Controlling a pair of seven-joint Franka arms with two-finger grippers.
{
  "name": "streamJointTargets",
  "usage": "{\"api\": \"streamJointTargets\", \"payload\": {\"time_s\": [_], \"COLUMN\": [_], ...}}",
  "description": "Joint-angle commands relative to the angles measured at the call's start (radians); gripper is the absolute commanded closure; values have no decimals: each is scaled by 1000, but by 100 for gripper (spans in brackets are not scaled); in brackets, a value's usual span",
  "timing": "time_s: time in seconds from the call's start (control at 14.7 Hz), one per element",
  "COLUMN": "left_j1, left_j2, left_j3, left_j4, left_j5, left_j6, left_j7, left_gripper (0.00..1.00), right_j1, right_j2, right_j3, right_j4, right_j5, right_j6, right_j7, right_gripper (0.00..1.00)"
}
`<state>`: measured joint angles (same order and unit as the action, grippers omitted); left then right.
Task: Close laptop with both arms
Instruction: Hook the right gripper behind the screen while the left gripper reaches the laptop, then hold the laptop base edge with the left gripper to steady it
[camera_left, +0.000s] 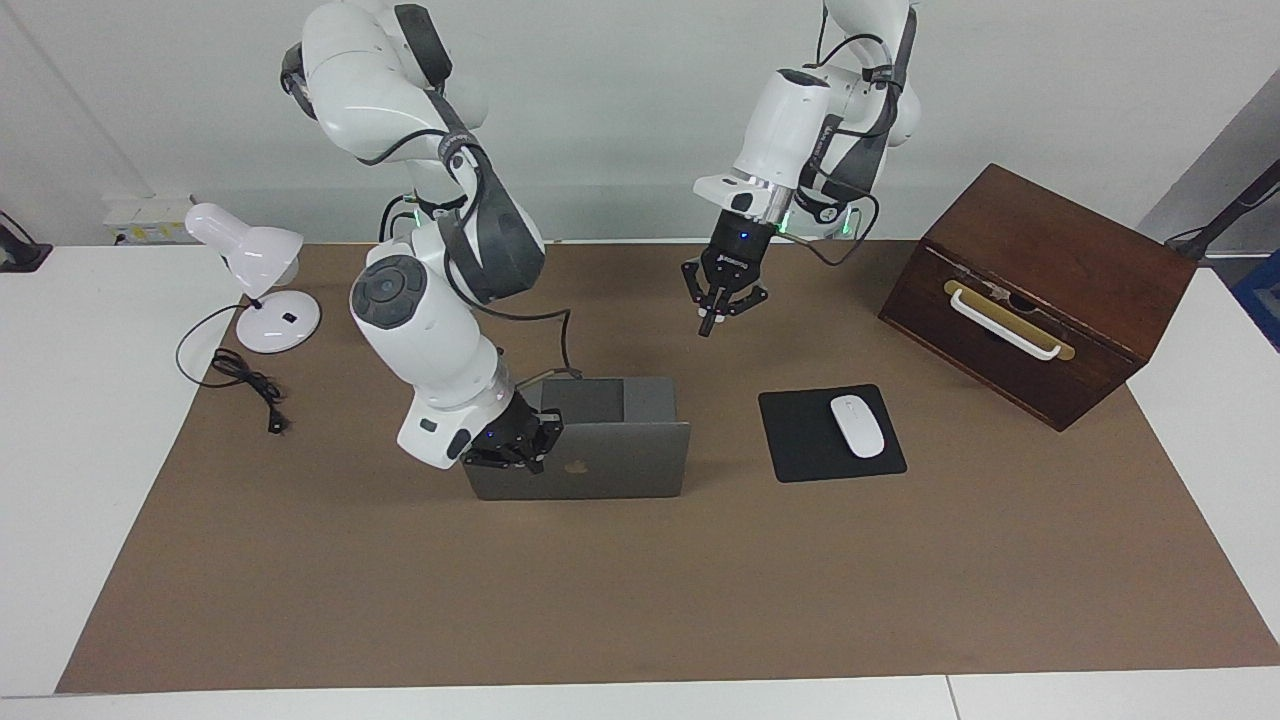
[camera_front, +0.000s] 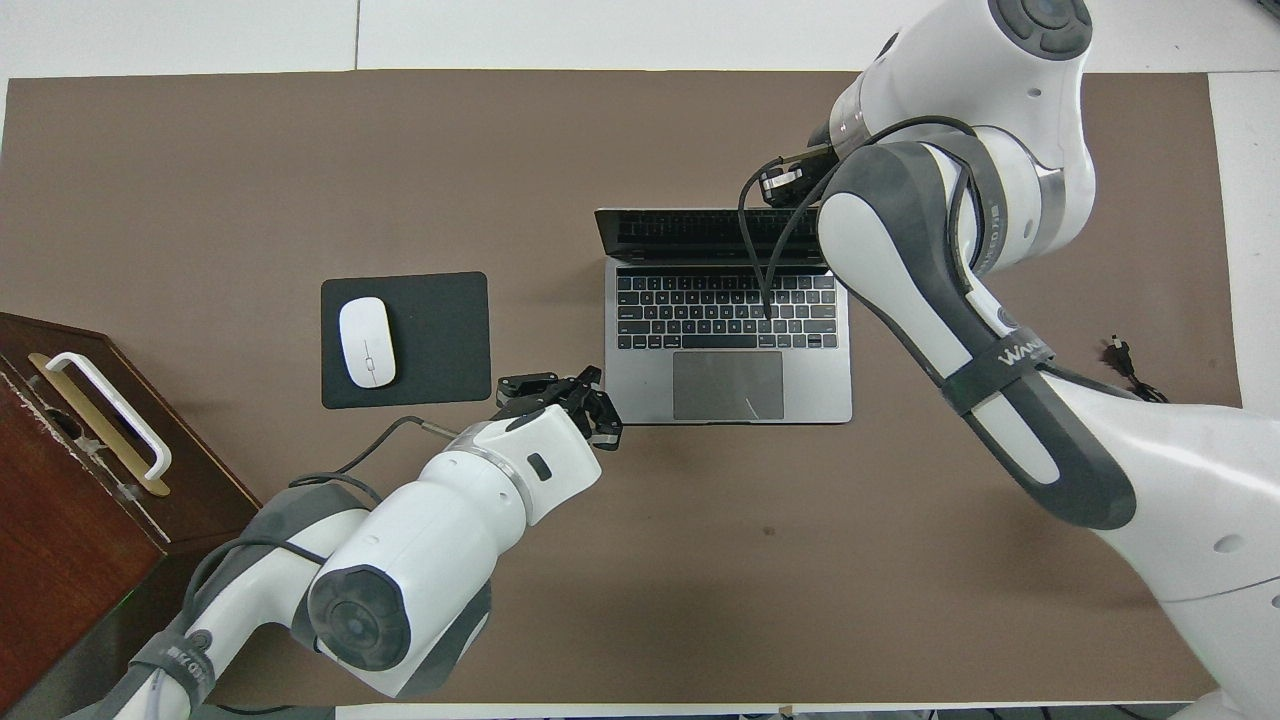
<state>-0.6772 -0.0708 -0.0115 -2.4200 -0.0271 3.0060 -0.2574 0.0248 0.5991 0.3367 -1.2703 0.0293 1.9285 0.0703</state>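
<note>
The laptop (camera_left: 600, 450), lid upright, is set mid-bench. The right tool (camera_left: 510, 452), clenched empty, is pressed against the lid's outer face (presumably to push it shut); the left tool (camera_left: 712, 312), clenched, is hung above bare bench.

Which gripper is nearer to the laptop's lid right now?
The right. The right gripper, jaws shut, is against the back of the lid of the laptop, at its upper corner. The left gripper, also shut, hangs above the brown mat, short of the laptop.

Bright, even light from overhead (soft faint shadows), sharp throughout, no glare.
</note>
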Motion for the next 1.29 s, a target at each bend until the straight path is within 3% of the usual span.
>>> {"api": "streamJointTargets", "payload": {"time_s": [0.0, 0.48, 1.23], "left_j1": [-30, -58, -42], "left_j2": [43, 196, 305], "left_j3": [16, 19, 22], "left_j4": [-13, -14, -19], "left_j5": [-7, -2, 3], "left_j6": [80, 244, 336], "left_j7": [0, 44, 256], "left_gripper": [100, 100, 100], "right_j1": [-11, -11, -11], "right_j2": [-42, -62, -73], "right_j3": [8, 8, 10], "right_j4": [-67, -110, -144], "right_j5": [14, 12, 6], "right_j6": [1, 15, 15], "right_j7": [16, 17, 16], "right_gripper": [100, 100, 100]}}
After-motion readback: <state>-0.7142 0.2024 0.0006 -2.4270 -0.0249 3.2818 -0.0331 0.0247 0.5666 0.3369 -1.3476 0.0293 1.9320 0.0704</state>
